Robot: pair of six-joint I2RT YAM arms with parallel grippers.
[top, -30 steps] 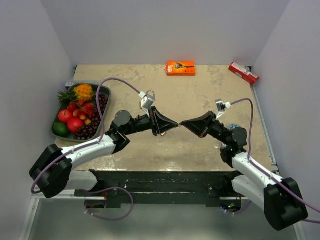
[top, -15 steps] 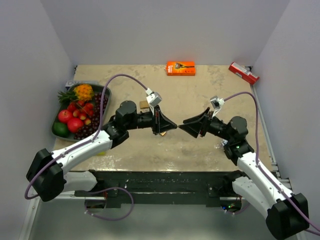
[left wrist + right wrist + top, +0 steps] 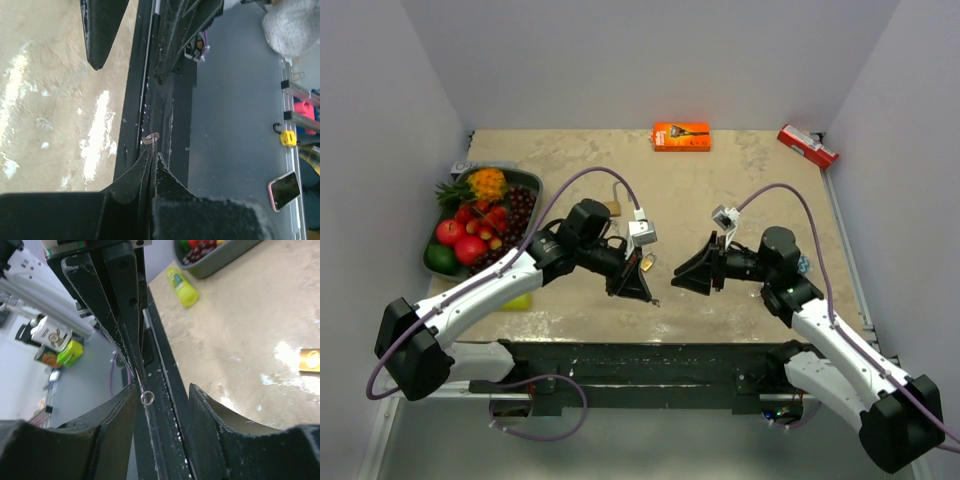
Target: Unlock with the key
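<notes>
From my remote station: the mottled beige bench (image 3: 720, 190), walled in on three sides. A grey tray (image 3: 537, 188) heaped with fruit sits at its left edge. An orange box (image 3: 681, 136) lies flat against the back wall, and a red box (image 3: 807, 146) lies at an angle in the far right corner. A yellow-green bottle (image 3: 518, 300) lies on its side near the front edge, just in front of the tray. Near the middle, I make out a small brass padlock (image 3: 647, 263) flat on the surface. A second small tan item (image 3: 611, 208) lies farther back, too small for me to name.
</notes>
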